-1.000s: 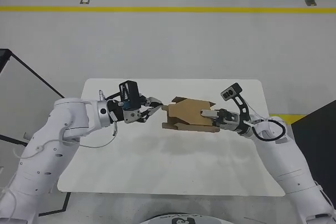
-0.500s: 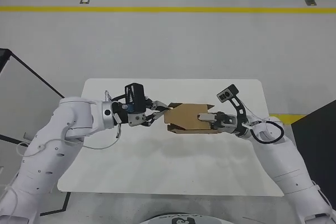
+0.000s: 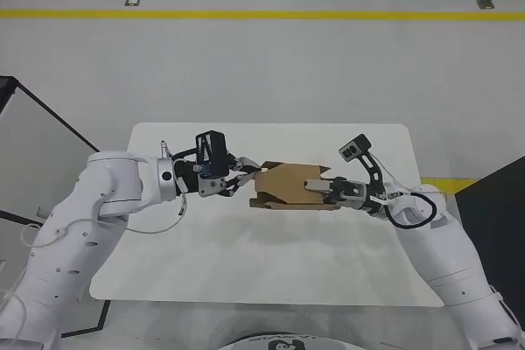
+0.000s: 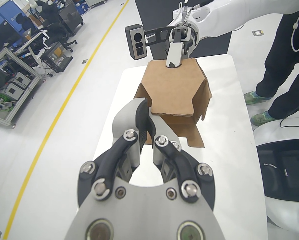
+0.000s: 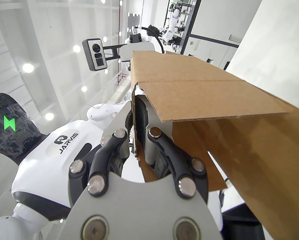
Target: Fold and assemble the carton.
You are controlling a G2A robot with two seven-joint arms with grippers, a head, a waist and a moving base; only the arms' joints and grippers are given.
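Over the middle of the table (image 3: 201,254), the carton (image 3: 289,182) is now held at both ends. A second ago the left gripper (image 3: 245,181) hung spread, just short of it. Now it's in, pinched shut on the flap toward the table's left side. The right gripper (image 3: 317,185) stays clamped on the opposite flap. With both ends gripped, I'd say squaring the body and folding the flaps can begin.

Carton (image 3: 289,182) between left end effector (image 3: 248,178) and right end effector (image 3: 309,185)
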